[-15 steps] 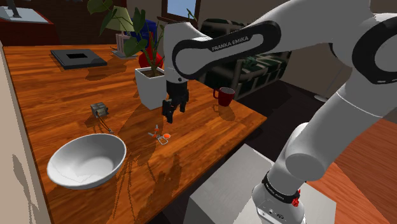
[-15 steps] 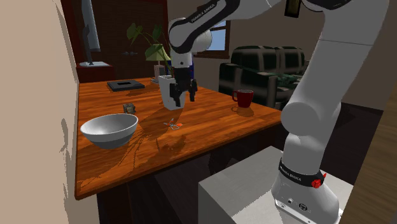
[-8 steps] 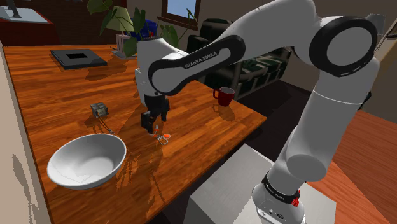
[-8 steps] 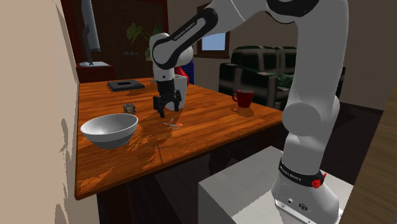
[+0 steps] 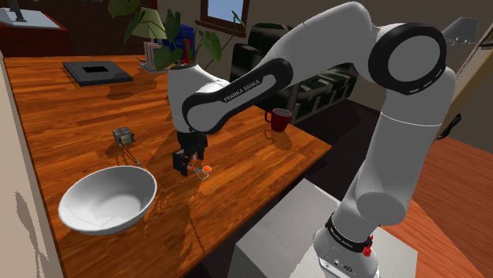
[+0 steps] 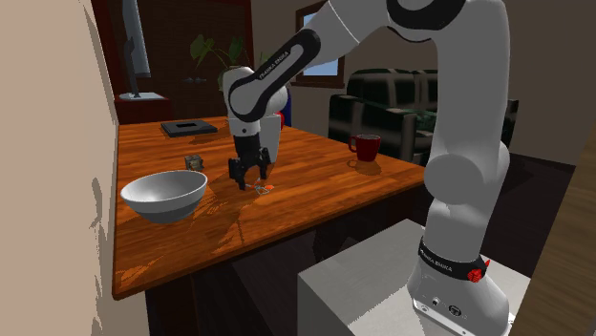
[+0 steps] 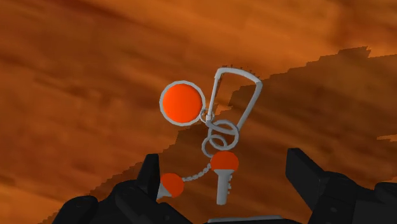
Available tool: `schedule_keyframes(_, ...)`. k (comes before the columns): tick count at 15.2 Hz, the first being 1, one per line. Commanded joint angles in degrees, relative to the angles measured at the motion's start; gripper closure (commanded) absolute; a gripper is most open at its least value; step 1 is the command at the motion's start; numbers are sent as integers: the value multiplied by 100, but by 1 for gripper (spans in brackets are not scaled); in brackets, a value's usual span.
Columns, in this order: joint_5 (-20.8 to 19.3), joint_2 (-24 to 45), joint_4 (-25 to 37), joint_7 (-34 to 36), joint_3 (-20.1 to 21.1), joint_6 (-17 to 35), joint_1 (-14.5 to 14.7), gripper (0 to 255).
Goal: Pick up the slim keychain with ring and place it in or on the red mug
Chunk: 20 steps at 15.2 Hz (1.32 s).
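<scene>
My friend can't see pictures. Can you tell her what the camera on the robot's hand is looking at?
A keychain with a round orange tag, a grey clip and small rings lies on a brown wooden table. The black gripper is open, with its two fingers apart on either side of the keychain's nearest end.

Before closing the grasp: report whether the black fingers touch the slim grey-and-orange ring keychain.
Cannot tell. In the wrist view the open fingers straddle the keychain; its orange tip meets one finger's edge, contact unclear.
</scene>
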Motion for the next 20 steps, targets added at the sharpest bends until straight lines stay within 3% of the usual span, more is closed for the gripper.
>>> schedule_keyframes(1,-14,20,-52,2,-7,73,-4,0)
schedule_keyframes(7,-14,21,-50,2,-7,72,-4,0)
schedule_keyframes(8,-14,21,-50,2,-7,72,-4,255)
schedule_keyframes(20,53,-111,34,-49,12,-133,-21,255)
